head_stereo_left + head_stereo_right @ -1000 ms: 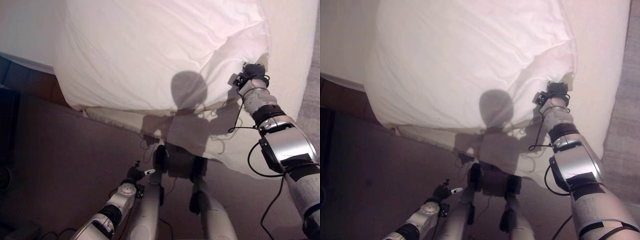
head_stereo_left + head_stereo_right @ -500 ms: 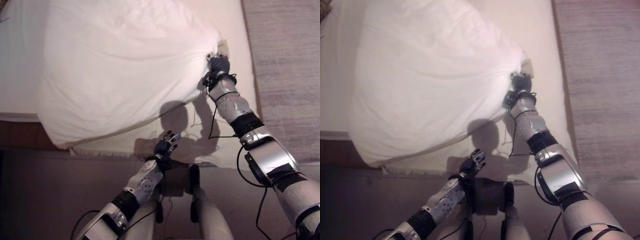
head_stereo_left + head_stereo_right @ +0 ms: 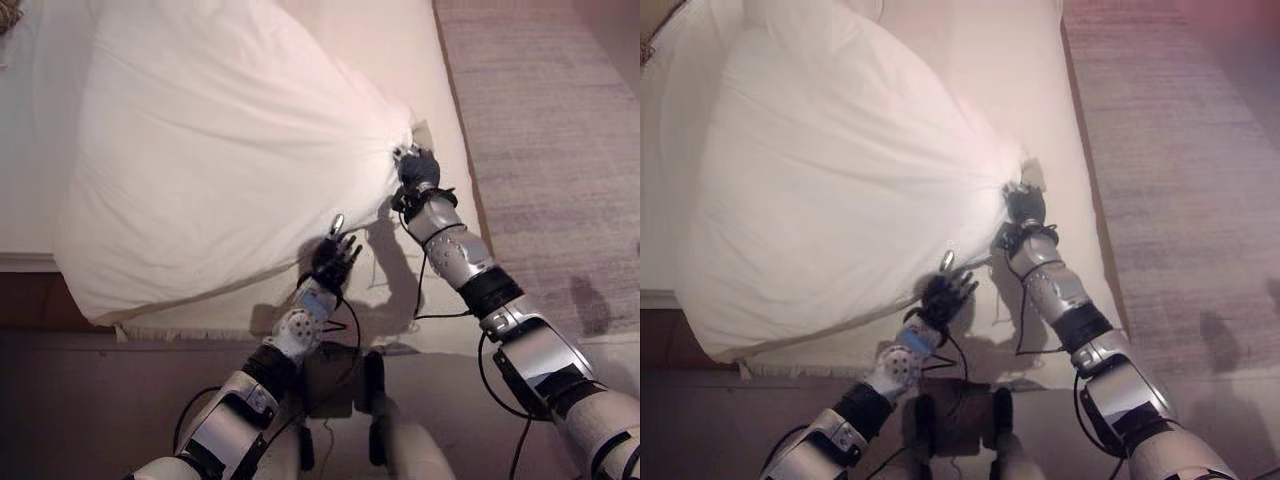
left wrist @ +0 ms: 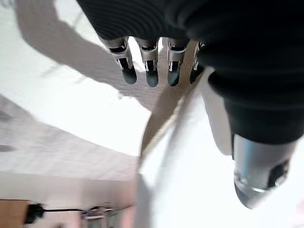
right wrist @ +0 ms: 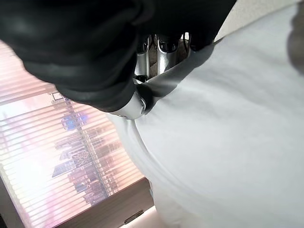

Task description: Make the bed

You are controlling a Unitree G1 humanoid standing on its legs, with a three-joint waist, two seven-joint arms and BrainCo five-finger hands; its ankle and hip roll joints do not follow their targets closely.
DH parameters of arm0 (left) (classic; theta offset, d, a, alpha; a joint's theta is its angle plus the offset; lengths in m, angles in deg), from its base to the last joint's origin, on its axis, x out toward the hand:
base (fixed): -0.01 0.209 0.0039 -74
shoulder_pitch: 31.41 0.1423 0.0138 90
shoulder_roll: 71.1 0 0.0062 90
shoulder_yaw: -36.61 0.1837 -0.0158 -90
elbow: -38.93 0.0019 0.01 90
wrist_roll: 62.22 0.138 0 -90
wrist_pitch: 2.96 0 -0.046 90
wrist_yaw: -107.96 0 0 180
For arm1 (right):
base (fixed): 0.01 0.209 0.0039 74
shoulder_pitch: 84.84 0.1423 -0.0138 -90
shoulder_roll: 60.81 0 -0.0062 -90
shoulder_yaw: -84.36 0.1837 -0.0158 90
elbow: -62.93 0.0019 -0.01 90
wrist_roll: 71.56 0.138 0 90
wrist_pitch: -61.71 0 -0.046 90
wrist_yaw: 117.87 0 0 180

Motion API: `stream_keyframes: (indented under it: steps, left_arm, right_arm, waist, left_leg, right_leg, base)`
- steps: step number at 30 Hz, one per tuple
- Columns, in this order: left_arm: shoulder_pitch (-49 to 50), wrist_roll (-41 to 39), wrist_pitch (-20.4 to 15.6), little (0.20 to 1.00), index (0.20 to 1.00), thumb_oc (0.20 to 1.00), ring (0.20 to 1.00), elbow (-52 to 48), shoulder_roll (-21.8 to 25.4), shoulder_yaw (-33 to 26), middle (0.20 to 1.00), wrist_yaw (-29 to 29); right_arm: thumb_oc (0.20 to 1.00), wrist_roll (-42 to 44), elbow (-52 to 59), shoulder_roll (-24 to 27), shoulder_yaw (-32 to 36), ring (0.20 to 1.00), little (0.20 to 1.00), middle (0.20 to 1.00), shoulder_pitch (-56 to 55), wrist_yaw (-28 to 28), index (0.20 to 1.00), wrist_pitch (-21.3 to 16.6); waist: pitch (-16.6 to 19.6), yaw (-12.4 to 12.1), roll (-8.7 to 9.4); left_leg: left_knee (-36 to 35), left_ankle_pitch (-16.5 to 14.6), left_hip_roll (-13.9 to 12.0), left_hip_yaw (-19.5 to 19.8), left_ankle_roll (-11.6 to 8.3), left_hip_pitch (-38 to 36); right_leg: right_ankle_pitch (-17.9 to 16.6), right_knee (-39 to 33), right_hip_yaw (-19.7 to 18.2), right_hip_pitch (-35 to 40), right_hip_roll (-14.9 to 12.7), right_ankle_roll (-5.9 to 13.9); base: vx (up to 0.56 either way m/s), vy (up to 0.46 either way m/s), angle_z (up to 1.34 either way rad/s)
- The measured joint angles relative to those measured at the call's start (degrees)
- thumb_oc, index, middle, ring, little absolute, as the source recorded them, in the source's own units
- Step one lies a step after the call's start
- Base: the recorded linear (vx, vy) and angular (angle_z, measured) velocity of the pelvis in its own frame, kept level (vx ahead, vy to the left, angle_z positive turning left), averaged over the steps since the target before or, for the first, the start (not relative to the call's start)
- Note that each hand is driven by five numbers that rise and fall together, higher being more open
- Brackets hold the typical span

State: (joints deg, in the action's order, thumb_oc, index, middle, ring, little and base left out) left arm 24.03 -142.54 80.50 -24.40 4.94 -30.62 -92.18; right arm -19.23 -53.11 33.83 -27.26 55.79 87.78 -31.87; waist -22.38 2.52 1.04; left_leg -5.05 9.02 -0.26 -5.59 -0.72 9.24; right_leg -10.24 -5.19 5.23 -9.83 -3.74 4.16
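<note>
Gripping a bunched corner of the white duvet (image 3: 230, 150), the right hand (image 3: 416, 170) is pinching the cloth between thumb and curled fingers, and in the right wrist view the fabric (image 5: 228, 123) is running taut from under the thumb (image 5: 137, 99). Folds are fanning out from that corner toward the far left across the cover. The duvet is lying puffed up over most of the bed (image 3: 400, 50), its near edge slanting across the bed from the near left corner up to the right hand, and its gathered corner is sitting toward the right side, short of the bed's right edge. A strip of pale sheet (image 3: 1040, 330) is showing near and right of the duvet, under both forearms.

Hovering just near the duvet's near edge, the left hand (image 3: 334, 256) is spreading its fingers loosely and holding nothing. In the left wrist view its dark-tipped fingers (image 4: 151, 71) are hanging straight in a row above the white cloth, apart from it, with the thumb (image 4: 259, 175) off to the side. Whether any fingertip is touching the cover cannot be told from the head views.

Right of the bed a grey woven rug (image 3: 540, 120) is covering the floor. Dark floor (image 3: 100, 400) is running along the near side of the bed. Through the right wrist view, slatted blinds (image 5: 57, 156) are glowing with light.
</note>
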Motion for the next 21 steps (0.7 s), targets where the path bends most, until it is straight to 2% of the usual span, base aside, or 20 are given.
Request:
stream_keyframes:
  steps: [3,10,16,21]
  left_arm:
    - [-1.2,-0.4,-1.9,1.000,1.000,1.000,1.000,-0.1,-1.5,-3.6,1.000,-1.7]
    - [-1.5,0.9,-5.5,1.000,1.000,1.000,1.000,-1.6,-0.9,-9.5,1.000,-5.2]
    - [-1.3,2.4,-5.7,1.000,1.000,1.000,1.000,-1.8,-1.6,-12.7,1.000,-6.8]
    - [-1.2,5.4,-6.2,1.000,1.000,1.000,1.000,-1.7,-2.0,-15.7,1.000,-9.1]
  right_arm:
    - [0.200,-0.5,1.1,-0.1,1.2,0.200,0.200,0.200,-2.8,0.2,0.200,0.1]
    - [0.200,-2.3,3.6,-2.9,4.6,0.200,0.200,0.200,-7.6,0.4,0.200,0.2]
    - [0.200,-3.4,3.7,-4.6,5.6,0.200,0.200,0.200,-9.3,0.4,0.200,0.2]
    - [0.200,-3.4,7.5,-6.6,6.2,0.200,0.200,0.200,-12.1,0.4,0.200,0.2]
  waist:
    - [0.0,0.0,0.00]
    - [0.0,-0.5,0.03]
    - [0.1,-0.5,0.10]
    - [0.9,-0.7,1.07]
  left_leg:
    - [0.0,0.1,0.2,1.2,0.08,-0.7]
    - [0.0,-0.5,0.4,3.2,-0.18,-2.9]
    - [0.0,-0.7,0.2,4.1,-0.42,-4.7]
    - [0.0,-1.0,-0.2,4.4,-0.80,-5.6]
  right_leg:
    - [0.4,0.0,1.3,1.5,-0.2,0.16]
    - [1.3,0.0,3.3,4.6,-0.4,0.15]
    - [1.9,0.0,4.0,6.8,-0.4,0.20]
    - [2.4,0.0,4.4,7.9,-0.2,-0.09]
  base:
    - [0.01,-0.044,0.25]
    - [0.02,-0.049,0.15]
    - [0.04,-0.042,0.08]
    - [0.05,-0.020,0.03]
